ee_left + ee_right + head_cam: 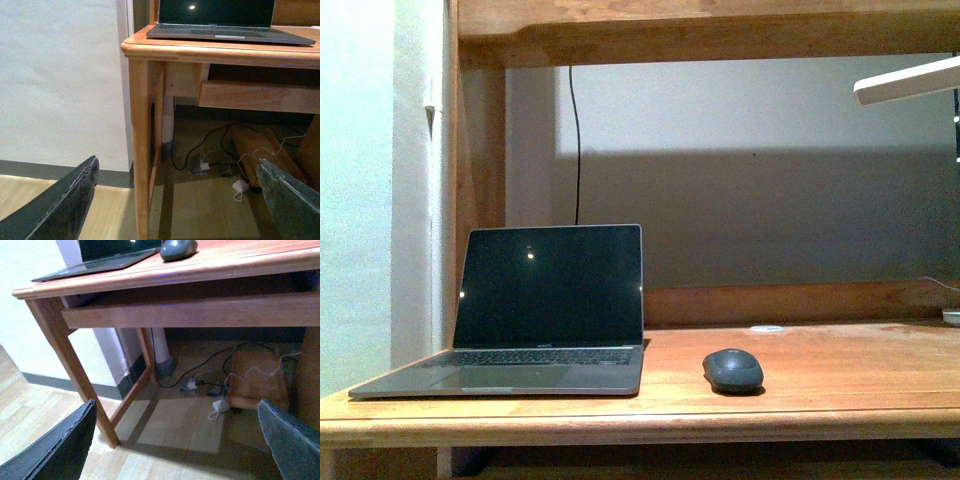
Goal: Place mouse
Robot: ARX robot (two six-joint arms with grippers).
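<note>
Grey mouse (178,248) half cropped, right wrist view

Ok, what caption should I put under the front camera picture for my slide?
A dark grey mouse sits on the wooden desk beside an open laptop with a black screen.

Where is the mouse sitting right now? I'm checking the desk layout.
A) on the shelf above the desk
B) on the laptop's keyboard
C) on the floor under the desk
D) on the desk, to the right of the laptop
D: the front view shows the mouse resting on the desk, right of the open laptop and apart from it.
</note>
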